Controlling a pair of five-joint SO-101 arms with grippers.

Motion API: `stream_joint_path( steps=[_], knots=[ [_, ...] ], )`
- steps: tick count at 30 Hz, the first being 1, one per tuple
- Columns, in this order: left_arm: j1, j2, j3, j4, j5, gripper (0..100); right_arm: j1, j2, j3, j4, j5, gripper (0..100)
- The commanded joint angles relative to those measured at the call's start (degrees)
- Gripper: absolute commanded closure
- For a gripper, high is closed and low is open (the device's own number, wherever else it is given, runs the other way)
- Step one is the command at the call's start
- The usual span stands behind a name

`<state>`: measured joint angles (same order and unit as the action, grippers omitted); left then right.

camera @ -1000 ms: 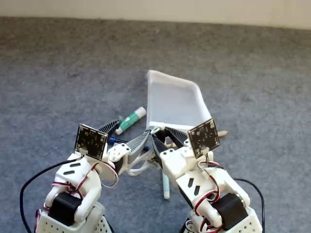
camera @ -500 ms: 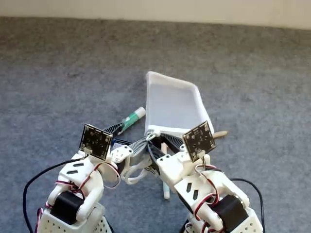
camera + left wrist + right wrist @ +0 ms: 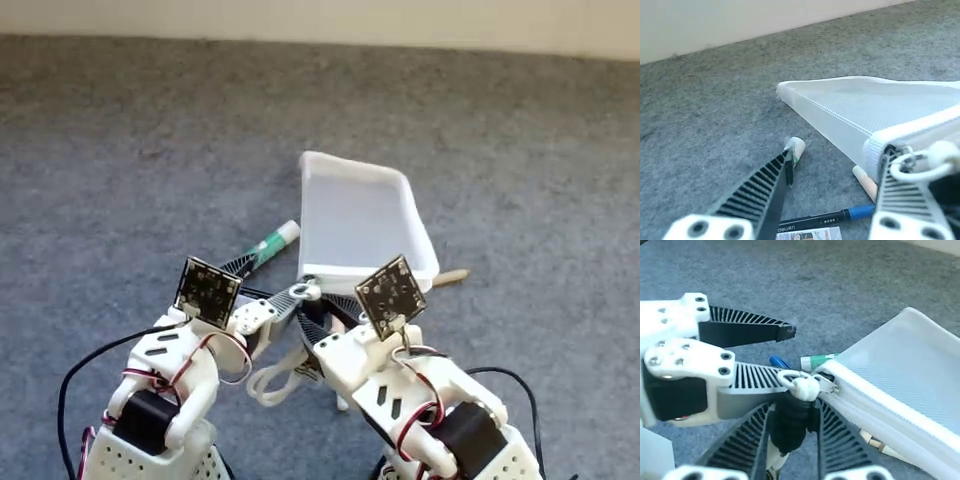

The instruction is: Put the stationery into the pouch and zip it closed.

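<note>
Step, as I read it: opening zip. Pouch [image 3: 355, 215] on carpet [image 3: 120, 150], looks zipped. Right pincer [image 3: 794, 409] clenched on zip pull [image 3: 802, 386]. Left pincer [image 3: 790, 352] released, one finger against pouch corner. Glue stick [image 3: 270, 243], blue pen [image 3: 852, 214] outside. Next: steady pull along zip.

Pouch [image 3: 358, 215] is matt white woven mesh cloth, carpet [image 3: 150, 130] under it is rough grey pile, marker [image 3: 820, 219] looks like smooth black plastic.
</note>
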<state>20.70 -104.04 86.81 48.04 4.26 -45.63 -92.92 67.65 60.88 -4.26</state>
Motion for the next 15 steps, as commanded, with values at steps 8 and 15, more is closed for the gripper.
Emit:
stream_joint_path(
  steps=[8,15],
  knots=[
    [-0.7,0.3,-0.7,-1.4,-0.5,83,3.6,-0.8,-3.8,0.1,-0.1,99.4],
    [-0.6,0.1,-1.1,-1.4,-1.4,91,3.9,-0.8,-3.5,0.1,-0.1,99.4]
  ],
)
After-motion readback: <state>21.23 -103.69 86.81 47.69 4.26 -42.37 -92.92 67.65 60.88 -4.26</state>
